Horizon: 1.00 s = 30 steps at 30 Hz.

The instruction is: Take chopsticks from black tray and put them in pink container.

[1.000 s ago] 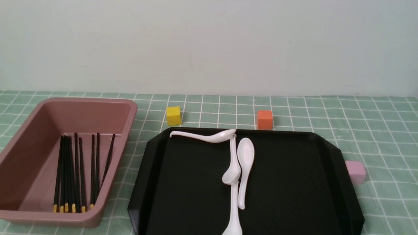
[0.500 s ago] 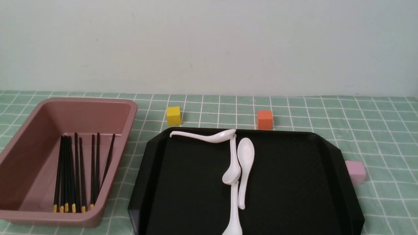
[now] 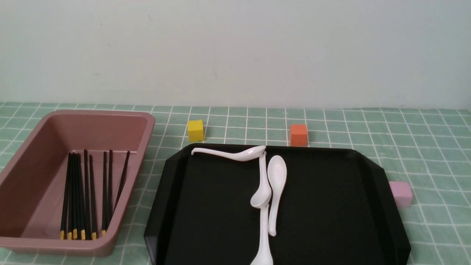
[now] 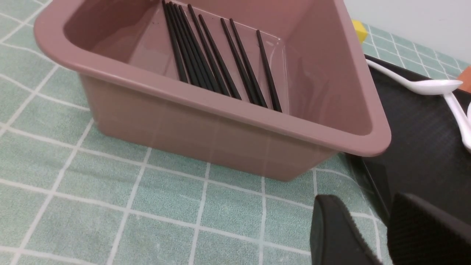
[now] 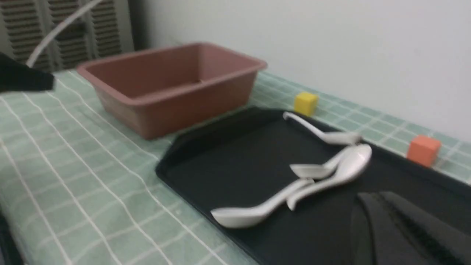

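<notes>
Several black chopsticks (image 3: 86, 195) with gold ends lie side by side on the floor of the pink container (image 3: 92, 129) at the left; in the left wrist view the chopsticks (image 4: 191, 55) show inside the container (image 4: 206, 125). No chopstick shows on the black tray (image 3: 331, 206), which holds only white spoons (image 3: 276, 176). Neither gripper appears in the front view. My left gripper (image 4: 368, 209) is open and empty over the cloth, near the container's corner and the tray (image 4: 419, 147) edge. My right gripper (image 5: 375, 202) is shut, with nothing in it, above the tray (image 5: 239, 162).
A yellow cube (image 3: 195, 130) and an orange cube (image 3: 298, 134) stand behind the tray. A small pale pink cube (image 3: 400, 193) sits by the tray's right edge. Green checked cloth covers the table, with a wall close behind.
</notes>
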{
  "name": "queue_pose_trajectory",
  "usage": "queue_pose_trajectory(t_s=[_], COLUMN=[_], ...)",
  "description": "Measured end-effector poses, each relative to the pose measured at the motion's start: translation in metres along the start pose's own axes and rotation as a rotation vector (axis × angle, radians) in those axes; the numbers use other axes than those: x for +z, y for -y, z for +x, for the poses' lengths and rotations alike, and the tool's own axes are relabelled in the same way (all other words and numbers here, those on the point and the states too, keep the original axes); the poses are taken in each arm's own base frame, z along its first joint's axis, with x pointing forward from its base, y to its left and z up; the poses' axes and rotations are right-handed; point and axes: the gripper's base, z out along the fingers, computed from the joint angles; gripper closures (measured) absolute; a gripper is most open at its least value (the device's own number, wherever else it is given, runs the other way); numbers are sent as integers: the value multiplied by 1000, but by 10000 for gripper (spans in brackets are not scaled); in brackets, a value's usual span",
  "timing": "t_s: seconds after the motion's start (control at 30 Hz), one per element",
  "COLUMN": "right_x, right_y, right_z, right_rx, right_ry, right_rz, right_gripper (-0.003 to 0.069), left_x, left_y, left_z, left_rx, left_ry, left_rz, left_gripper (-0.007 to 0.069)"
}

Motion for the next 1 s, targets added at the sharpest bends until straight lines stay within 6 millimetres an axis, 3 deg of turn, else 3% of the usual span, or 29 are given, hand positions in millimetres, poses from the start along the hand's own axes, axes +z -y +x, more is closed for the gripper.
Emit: queue_pose_trajectory(t_s=[0.53, 0.6, 1.0], right_x=[5, 5, 4], right_y=[27, 29, 31], right_z=[47, 55, 56], right_rx=[109, 123, 135], right_ry=[-130, -152, -155], right_rz=[526, 562, 603], right_gripper=[624, 621, 614], left_x=[0, 0, 0], left_y=[0, 0, 0], left_z=[0, 0, 0], left_rx=[0, 0, 0], left_ry=[0, 0, 0], left_rz=[0, 0, 0], left_gripper=[386, 386, 386])
